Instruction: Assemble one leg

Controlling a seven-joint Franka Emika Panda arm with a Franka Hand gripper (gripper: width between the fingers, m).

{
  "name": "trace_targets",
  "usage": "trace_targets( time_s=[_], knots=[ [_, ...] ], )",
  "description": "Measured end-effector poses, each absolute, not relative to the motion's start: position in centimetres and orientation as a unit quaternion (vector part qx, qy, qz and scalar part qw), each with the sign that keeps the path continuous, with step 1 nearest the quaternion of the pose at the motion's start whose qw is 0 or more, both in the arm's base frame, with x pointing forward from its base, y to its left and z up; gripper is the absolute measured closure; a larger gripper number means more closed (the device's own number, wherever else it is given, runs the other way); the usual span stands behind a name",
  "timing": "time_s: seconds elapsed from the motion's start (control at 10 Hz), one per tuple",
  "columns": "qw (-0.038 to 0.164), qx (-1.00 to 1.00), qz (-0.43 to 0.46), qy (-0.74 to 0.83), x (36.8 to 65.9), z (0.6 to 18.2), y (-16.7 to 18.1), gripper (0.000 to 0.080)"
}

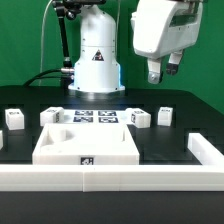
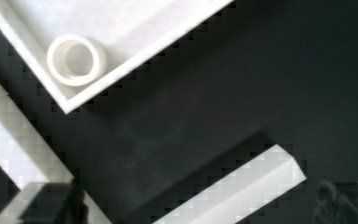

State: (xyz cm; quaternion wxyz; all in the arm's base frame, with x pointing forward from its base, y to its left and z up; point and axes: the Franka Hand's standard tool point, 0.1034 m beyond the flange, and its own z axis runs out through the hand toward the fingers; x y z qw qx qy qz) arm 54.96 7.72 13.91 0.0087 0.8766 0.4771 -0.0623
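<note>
Overhead, the hand [image 1: 163,74] is hanging high above the desk [image 1: 180,128] at the exterior view's right, its fingers standing apart and gripping nothing. Below it the leg [image 1: 165,114] is standing upright, clear of a second leg [image 1: 139,118] just beside the marker board [image 1: 95,116]. Bare desk is lying open between the leg and the rim wall [image 1: 205,148]. The panel [image 1: 88,140] is sitting centre front, near that wall's front run.

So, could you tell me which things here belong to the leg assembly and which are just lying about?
Job: four small white rectangular plastic leg posts; large flat white square panel; open gripper.
Lying about: thin flat white marker board; long white rail along the table edge.
</note>
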Motion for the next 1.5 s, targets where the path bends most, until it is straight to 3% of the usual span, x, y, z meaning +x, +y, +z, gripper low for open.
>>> trace_targets(
  time_s=[0.8,1.2,1.5],
  knots=[
    [0.009,0.872,-0.06,0.486,54.9,13.7,7.6,0.015],
    [0.024,0.776,-0.011,0.63,49.2,11.1,4.5,0.015],
    [0.025,0.742,-0.021,0.67,47.9,9.9,0.2,0.015]
  ],
)
